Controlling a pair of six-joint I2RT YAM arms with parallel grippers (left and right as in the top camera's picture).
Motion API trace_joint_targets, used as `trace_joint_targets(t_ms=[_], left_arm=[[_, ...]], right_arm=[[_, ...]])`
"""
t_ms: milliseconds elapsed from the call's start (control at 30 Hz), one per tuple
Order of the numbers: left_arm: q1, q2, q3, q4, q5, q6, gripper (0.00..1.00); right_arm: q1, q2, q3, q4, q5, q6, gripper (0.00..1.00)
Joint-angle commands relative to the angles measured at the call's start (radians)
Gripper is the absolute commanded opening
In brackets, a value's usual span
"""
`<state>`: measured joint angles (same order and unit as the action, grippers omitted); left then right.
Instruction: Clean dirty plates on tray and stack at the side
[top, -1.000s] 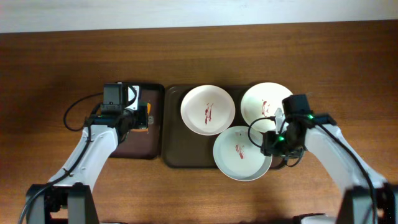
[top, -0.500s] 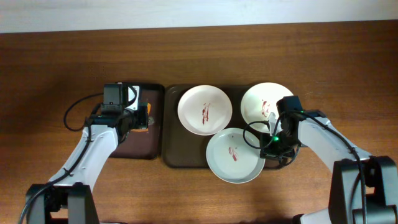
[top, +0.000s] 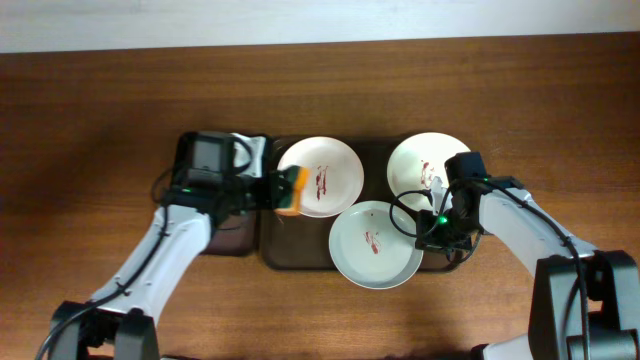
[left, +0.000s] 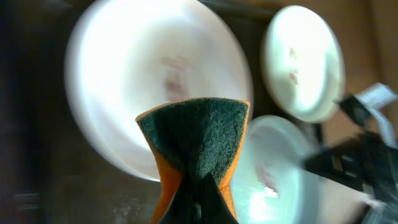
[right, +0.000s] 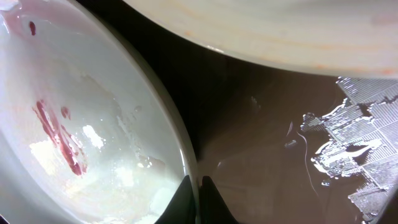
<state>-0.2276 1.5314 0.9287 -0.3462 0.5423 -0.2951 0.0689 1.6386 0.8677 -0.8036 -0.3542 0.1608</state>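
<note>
Three white plates with red smears sit on the dark brown tray (top: 290, 245): a back-left plate (top: 325, 172), a back-right plate (top: 420, 160) and a front plate (top: 375, 245) overlapping the front rim. My left gripper (top: 285, 192) is shut on a green-and-orange sponge (left: 194, 144) at the left edge of the back-left plate (left: 155, 81). My right gripper (top: 432, 228) is shut on the front plate's right rim (right: 183, 158), with the red smear (right: 56, 134) inside it.
A smaller black-rimmed tray (top: 225, 240) lies left of the brown tray, partly under my left arm. Bare wooden table surrounds both trays. A pale wall edge runs along the back.
My left gripper carried the sponge rightward from the small tray to the back-left plate. The front plate, held by my right gripper, slid a little left.
</note>
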Motion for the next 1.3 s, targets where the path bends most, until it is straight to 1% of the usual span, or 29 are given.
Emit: trace_joint_targets(t_ms=[0, 67, 167, 300, 367, 467, 567, 633, 800, 833, 867, 933, 1033, 1100, 1167, 1200, 1267], left_arm=[[-0.170, -0.017, 0.015, 0.092, -0.023, -0.208, 0.00], [-0.232, 0.004, 0.015, 0.158, -0.027, -0.279, 0.00], [-0.308, 0.061, 0.015, 0.227, -0.027, -0.448, 0.00], [-0.374, 0.170, 0.015, 0.238, -0.024, -0.611, 0.00], [-0.400, 0.212, 0.015, 0.293, 0.019, -0.610, 0.00], [-0.428, 0.238, 0.015, 0.335, 0.034, -0.620, 0.00], [-0.452, 0.254, 0.015, 0.335, 0.035, -0.699, 0.00], [-0.464, 0.270, 0.015, 0.340, 0.034, -0.715, 0.00], [-0.483, 0.328, 0.015, 0.377, 0.031, -0.714, 0.00], [-0.483, 0.338, 0.015, 0.384, 0.001, -0.705, 0.00], [-0.483, 0.348, 0.015, 0.383, -0.049, -0.671, 0.00], [-0.483, 0.349, 0.015, 0.375, -0.212, -0.543, 0.00], [-0.483, 0.349, 0.015, 0.385, -0.365, -0.428, 0.00], [-0.476, 0.347, 0.018, 0.382, -0.381, -0.380, 0.00], [-0.467, 0.340, 0.018, 0.375, -0.380, -0.380, 0.00], [-0.465, 0.331, 0.018, 0.364, -0.379, -0.354, 0.00], [-0.466, 0.293, 0.018, 0.301, -0.381, -0.298, 0.00]], right_arm=[[0.003, 0.002, 0.014, 0.006, -0.009, 0.005, 0.04], [0.003, 0.002, 0.014, 0.007, -0.009, 0.005, 0.04], [0.003, 0.002, 0.014, 0.007, -0.009, 0.005, 0.04], [0.003, 0.002, 0.014, 0.008, -0.009, 0.005, 0.04], [0.003, 0.002, 0.014, 0.008, -0.009, 0.005, 0.04], [0.003, 0.002, 0.014, 0.008, -0.009, 0.005, 0.04], [0.003, 0.002, 0.014, 0.008, -0.009, 0.005, 0.04], [0.003, 0.002, 0.014, 0.008, -0.009, 0.005, 0.04], [0.003, 0.002, 0.014, 0.008, -0.009, 0.005, 0.04], [0.003, 0.002, 0.014, 0.008, -0.009, 0.005, 0.04], [0.003, 0.002, 0.014, 0.008, -0.009, 0.005, 0.04], [0.003, 0.002, 0.014, 0.007, -0.009, 0.005, 0.04], [0.003, 0.002, 0.014, 0.007, -0.009, 0.005, 0.04], [0.003, 0.002, 0.014, 0.006, -0.009, 0.005, 0.04], [0.003, 0.002, 0.014, 0.006, -0.009, 0.005, 0.04], [0.003, 0.002, 0.014, 0.006, -0.009, 0.005, 0.04], [0.003, 0.002, 0.014, 0.006, -0.009, 0.005, 0.04]])
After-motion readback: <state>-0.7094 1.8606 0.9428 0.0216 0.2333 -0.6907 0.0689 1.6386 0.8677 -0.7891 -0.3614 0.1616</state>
